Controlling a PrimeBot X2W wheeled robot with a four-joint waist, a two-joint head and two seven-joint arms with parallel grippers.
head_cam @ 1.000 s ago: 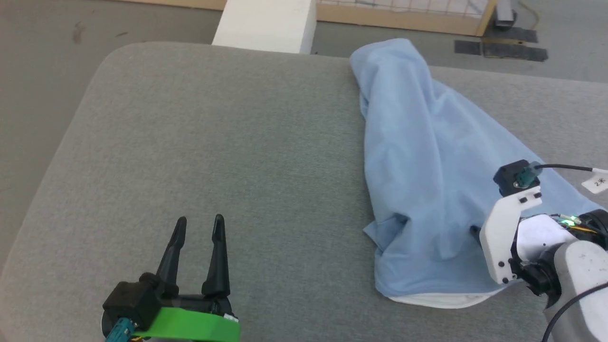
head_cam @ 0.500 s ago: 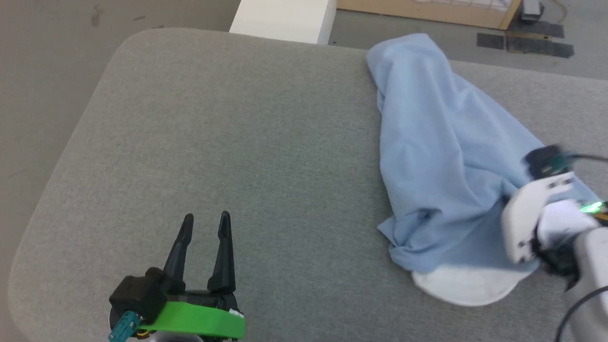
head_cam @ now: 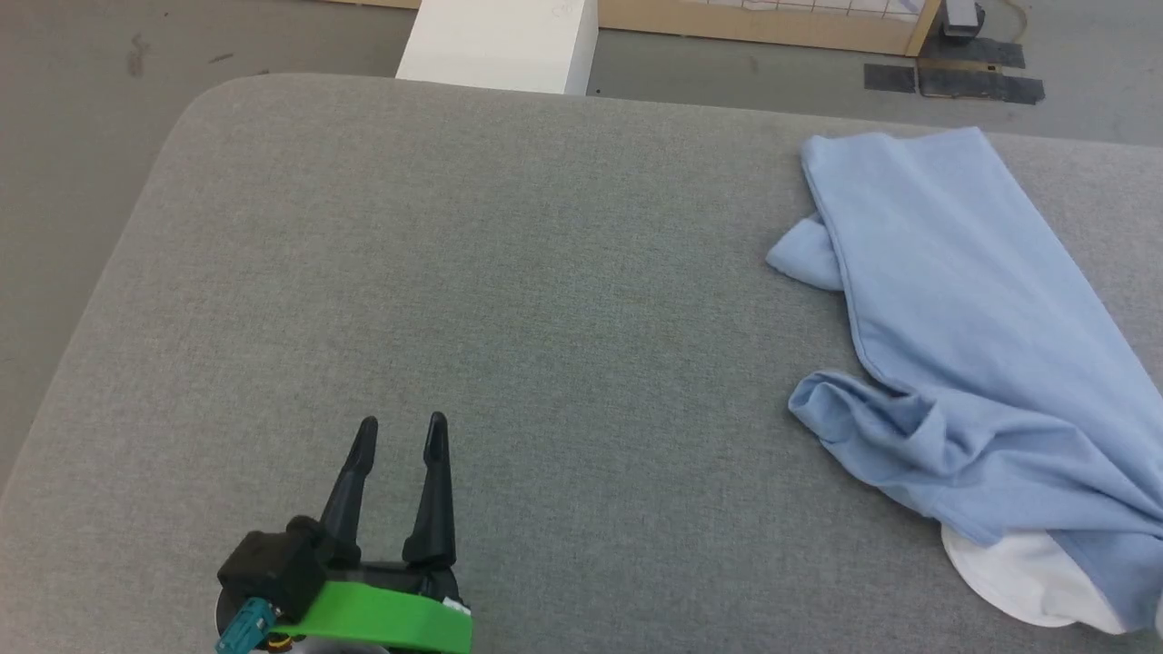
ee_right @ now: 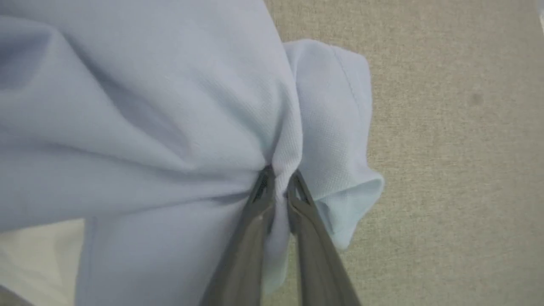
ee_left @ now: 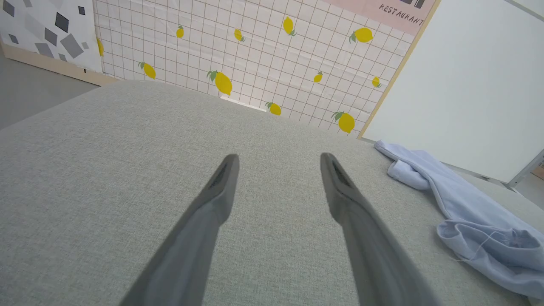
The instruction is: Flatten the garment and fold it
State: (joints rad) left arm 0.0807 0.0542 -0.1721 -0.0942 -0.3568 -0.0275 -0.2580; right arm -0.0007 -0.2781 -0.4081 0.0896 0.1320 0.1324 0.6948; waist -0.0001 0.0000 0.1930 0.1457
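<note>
Two fingers spread wide on left gripper (head_cam: 402, 421), lower left of head view, tips pointing up the frame, nothing btwn them, green band at its base. Under and around it, grey fabric pad (head_cam: 545, 272) w/ rounded corner at upper left; bare grey floor (head_cam: 64, 136) beyond that edge. Past far edge, about mid-frame, white box (head_cam: 500, 41); further right, wooden frame (head_cam: 754, 20) and black tape patches (head_cam: 954, 80) on floor. In left wrist view, lemon-print tiled wall (ee_left: 255, 51) behind pad. At right of head view, light blue shirt (head_cam: 963, 300) on pad, well apart from left gripper: crumpled, not flat, long strip from far edge toward near right corner, bunched fold on its left side, white inside (head_cam: 1018, 572) showing at near end, partly cut off by frame edge. In right wrist view, right gripper (ee_right: 280, 172) pinched nearly closed on a ridge of blue shirt cloth, fabric gathered into creases at fingertips, rolled hem or sleeve end just right of them, grey pad beyond.
</note>
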